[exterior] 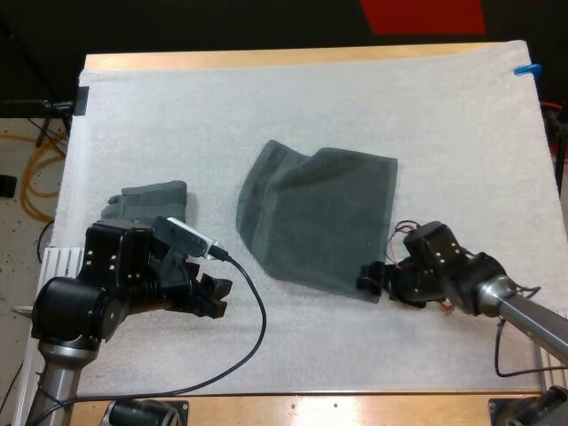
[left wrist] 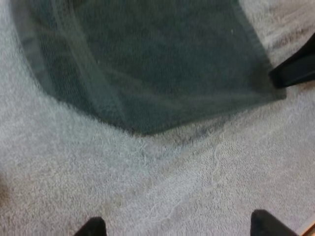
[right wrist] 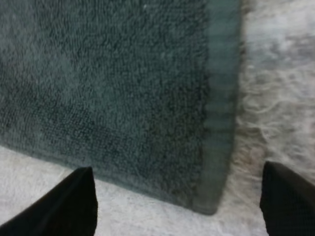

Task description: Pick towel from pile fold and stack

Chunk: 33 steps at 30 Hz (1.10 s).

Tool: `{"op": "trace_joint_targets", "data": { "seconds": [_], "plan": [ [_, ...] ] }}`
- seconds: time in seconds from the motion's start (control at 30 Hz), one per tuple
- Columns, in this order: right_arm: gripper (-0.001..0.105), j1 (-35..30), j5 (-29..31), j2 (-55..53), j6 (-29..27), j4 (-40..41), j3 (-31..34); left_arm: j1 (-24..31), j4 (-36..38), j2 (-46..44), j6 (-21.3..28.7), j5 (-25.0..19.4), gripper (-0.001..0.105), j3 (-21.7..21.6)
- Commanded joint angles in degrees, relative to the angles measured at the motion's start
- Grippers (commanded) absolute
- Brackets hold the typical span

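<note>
The white mat [exterior: 311, 98] covers the table. The spread towel [exterior: 315, 217] lies unfolded mid-mat; the crumpled towel [exterior: 146, 200] waits by the left edge. My left gripper [exterior: 213, 297] hangs wide near the front-left, and my right gripper [exterior: 371, 282] is wide at the spread towel's near corner. I judge folding and stacking remain.

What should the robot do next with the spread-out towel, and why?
Probably lower the right pincer and shut it on the towel's near corner. Its fingers stand apart with that corner between them, not gripped. The left pincer is open too, over bare mat just short of the towel's edge.
</note>
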Motion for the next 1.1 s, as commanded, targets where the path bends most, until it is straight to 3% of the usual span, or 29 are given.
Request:
{"op": "trace_joint_targets", "data": {
  "seconds": [0.0, 0.13, 0.23, 0.33, 0.4, 0.43, 0.8, 0.93, 1.07],
  "plan": [
    [0.067, 0.06, -2.53, 1.31, 1.12, -0.8, -0.11, -0.08, 0.36, -0.45, -0.93, -0.24, 0.058, -0.15],
    [0.066, 0.06, -5.75, 4.08, 1.51, -2.65, -0.11, -0.08, 0.7, -0.45, -0.92, -0.24, 0.058, -0.15],
    [0.054, 0.06, -7.23, 5.08, 1.51, -5.04, -0.11, -0.08, 0.67, -0.45, -0.94, -0.24, 0.058, -0.15],
    [0.026, 0.06, -6.27, 5.09, 1.35, -5.65, -0.11, -0.08, 0.67, -0.45, -1.56, -0.24, 0.058, -0.15],
    [0.002, 0.06, -4.32, 4.97, -0.24, -5.64, -0.11, -0.08, 0.67, -0.45, -1.7, -0.24, 0.058, -0.15],
    [0.0, 0.06, -3.55, 4.8, -0.62, -5.47, -0.11, -0.08, 0.67, -0.45, -1.7, -0.24, 0.058, -0.15],
    [0.0, 0.06, 27.02, -4.51, -12.77, 9.69, -0.11, -0.08, -1.3, 0.99, -1.49, -0.11, 0.058, 0.64],
    [0.0, 0.06, 30.39, -4.64, -14.11, 10.66, -0.11, -0.08, -3.81, 3.18, -1.34, 2.51, 0.058, 2.64],
    [0.0, 0.06, 33.07, -4.64, -14.11, 10.7, -0.11, -0.23, -8.51, 7.24, -1.53, 9.43, 0.058, 5.05]
  ]
}}
